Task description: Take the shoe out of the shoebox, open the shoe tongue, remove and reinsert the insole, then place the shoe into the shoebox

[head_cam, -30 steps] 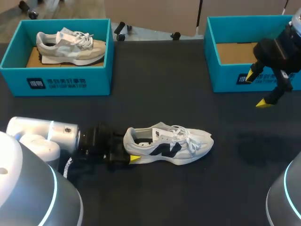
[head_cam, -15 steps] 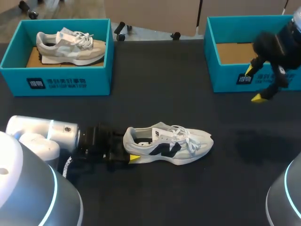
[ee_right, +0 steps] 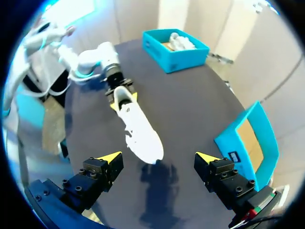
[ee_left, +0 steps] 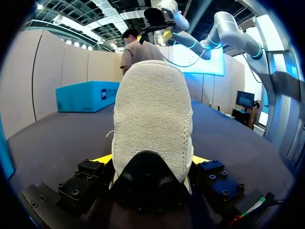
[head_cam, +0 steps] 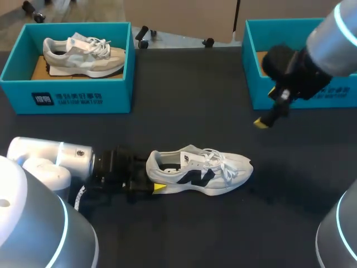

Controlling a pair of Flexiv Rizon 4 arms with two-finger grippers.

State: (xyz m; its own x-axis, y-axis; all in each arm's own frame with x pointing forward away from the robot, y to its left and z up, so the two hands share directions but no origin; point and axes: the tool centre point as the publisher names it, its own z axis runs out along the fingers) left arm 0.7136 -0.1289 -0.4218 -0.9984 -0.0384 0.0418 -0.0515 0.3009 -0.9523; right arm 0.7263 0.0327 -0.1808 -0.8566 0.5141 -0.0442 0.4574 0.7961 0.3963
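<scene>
on the dark table (head_cam: pixel 184 100), near its middle, white shoe (head_cam: pixel 199 170) lying on its sole, toe pointing to the right. heel clamped from both sides between the yellow tips of the left gripper (ee_left: pixel 151 160). right gripper (ee_right: pixel 158 156) up above the table, fingers spread wide and released, beside the teal shoebox (head_cam: pixel 251 78). at the far left, second teal box (head_cam: pixel 67 97) with a beige shoe (head_cam: pixel 83 56) inside.

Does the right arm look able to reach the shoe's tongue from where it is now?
Probably yes. The right gripper hangs open above the table beyond the white shoe; the left gripper clamps only the heel, leaving the tongue uncovered.
</scene>
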